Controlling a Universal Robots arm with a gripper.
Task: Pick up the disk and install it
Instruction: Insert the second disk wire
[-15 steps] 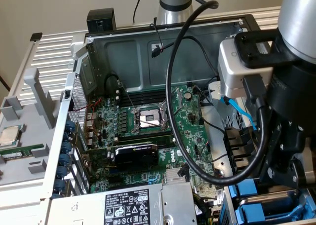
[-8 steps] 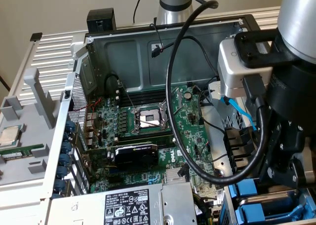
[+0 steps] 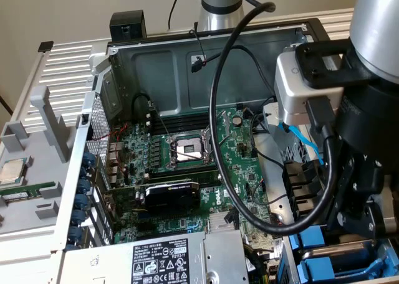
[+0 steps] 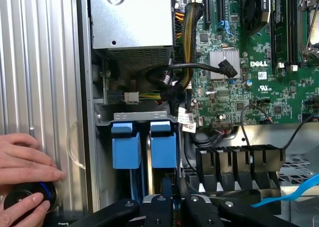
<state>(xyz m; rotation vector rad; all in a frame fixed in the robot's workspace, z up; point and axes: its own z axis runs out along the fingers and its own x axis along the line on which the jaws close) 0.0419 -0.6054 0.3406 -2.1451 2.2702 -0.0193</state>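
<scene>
We are watching the gripper (image 4: 172, 199), fingers nearly pressed together, hovering over the blue-framed disk (image 4: 163, 150) seated in its bay; loose black cables (image 4: 174, 72) nearby are risking a snag.

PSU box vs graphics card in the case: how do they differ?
The power supply box is grey metal with a black-and-white label; the graphics card is black. The power supply box is bulkier and sits at the edge of the case; the graphics card stands on the motherboard. Both sit inside the open case.
</scene>
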